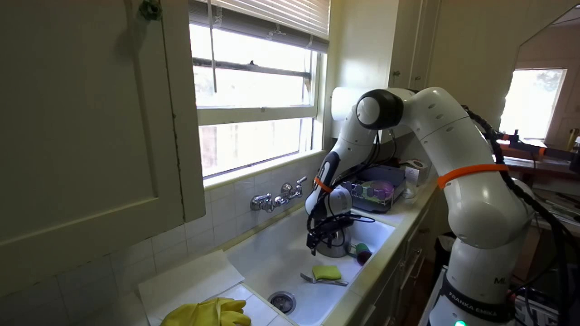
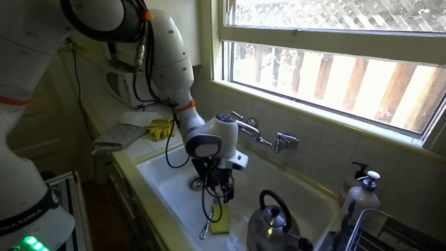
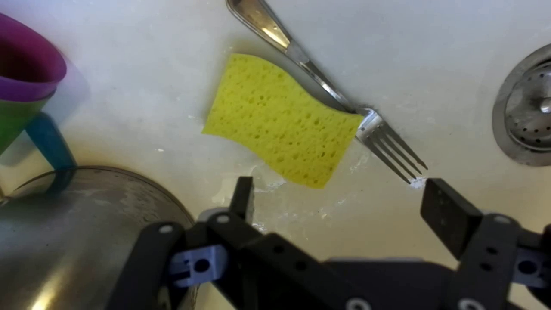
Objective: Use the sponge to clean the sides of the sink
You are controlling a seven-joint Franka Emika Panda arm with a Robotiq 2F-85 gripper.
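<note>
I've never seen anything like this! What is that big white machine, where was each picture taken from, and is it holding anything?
That is a robot arm, jointed a bit like yours, leaning over a kitchen sink. At its end is a pincer with two black fingers. Two pictures come from cameras outside the robot, in different places; the close-up comes from a camera on the arm itself, by the pincer.

In the sink lies a yellow sponge with a fork right beside it. There are also a kettle, coloured cups and the drain. Yellow gloves lie beside the sink.

Nothing is held: the fingers stand apart, with bare sink showing between them. The job is cleaning the sink's sides with that sponge.
</note>
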